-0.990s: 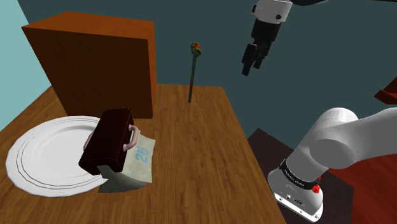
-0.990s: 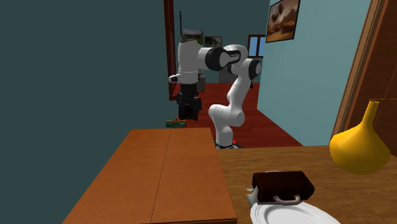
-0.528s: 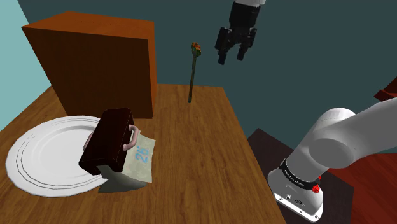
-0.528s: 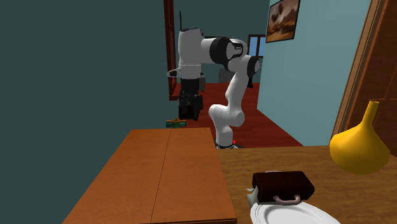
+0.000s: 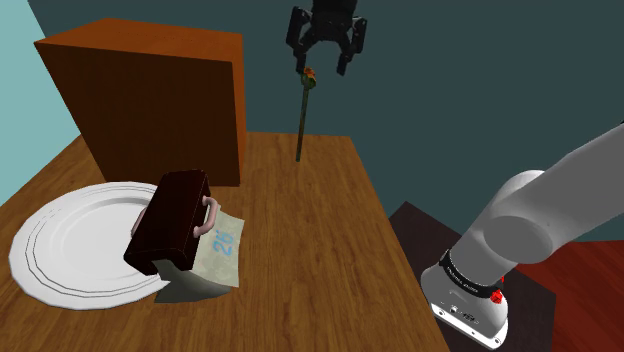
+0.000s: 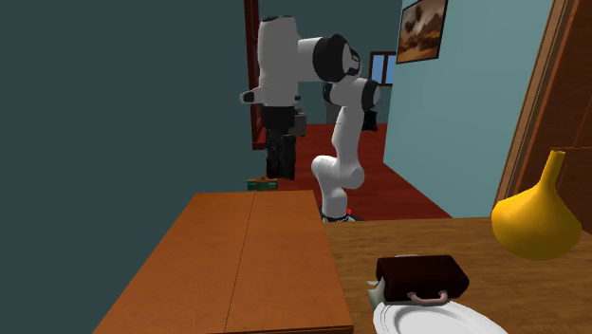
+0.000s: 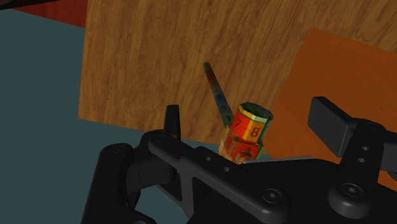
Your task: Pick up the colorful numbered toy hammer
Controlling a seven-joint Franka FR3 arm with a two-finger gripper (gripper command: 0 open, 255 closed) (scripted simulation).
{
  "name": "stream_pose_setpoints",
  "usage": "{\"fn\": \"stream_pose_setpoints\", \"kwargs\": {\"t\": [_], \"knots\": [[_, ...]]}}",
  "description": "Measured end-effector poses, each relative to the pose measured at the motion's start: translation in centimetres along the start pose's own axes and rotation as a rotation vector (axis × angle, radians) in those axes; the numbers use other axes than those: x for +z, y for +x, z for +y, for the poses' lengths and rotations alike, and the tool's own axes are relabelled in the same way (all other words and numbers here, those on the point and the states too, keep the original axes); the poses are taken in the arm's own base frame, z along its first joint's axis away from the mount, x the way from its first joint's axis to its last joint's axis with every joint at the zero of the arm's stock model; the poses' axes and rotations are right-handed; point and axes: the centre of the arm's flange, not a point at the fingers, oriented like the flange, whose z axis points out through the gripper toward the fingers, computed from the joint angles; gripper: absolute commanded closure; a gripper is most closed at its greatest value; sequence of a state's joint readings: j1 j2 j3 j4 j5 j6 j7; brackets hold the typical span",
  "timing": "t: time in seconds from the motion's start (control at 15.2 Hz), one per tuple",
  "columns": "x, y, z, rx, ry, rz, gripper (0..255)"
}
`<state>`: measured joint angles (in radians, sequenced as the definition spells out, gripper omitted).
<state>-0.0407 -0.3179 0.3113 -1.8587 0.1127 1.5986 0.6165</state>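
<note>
Hovering over the far edge of the wooden tabletop (image 5: 300,230), the end effector (image 5: 322,62) is hanging released, its two black fingers (image 7: 170,122) spreading wide on either side of the toy hammer (image 7: 247,132) without touching it. The hammer is standing upright on its thin handle at that edge, with its red, orange and green numbered head uppermost, to the shoulder view's right of a brown box (image 5: 150,100). A dark brown case (image 5: 170,220) is lying partly on a white plate (image 5: 60,250).

Gripper (image 5: 322,62) moved leftward across shoulder view, from well right of hammer (image 5: 303,118) to just above its head; spread fingers now flank head.
</note>
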Motion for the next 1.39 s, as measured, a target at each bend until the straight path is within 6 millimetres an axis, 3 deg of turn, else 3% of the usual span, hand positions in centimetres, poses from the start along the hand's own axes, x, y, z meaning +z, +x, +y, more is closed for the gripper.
{"fn": "stream_pose_setpoints", "kwargs": {"t": [0.13,0.59,0.66,1.39], "knots": [[-0.4,0.6,-0.9,0.029,0.005,0.002,0],[2.8,0.6,-1.2,0.039,0.006,0.002,0],[3.0,0.6,-1.2,0.039,0.006,0.002,255],[2.9,0.7,-1.2,0.039,0.007,0.003,255]]}}
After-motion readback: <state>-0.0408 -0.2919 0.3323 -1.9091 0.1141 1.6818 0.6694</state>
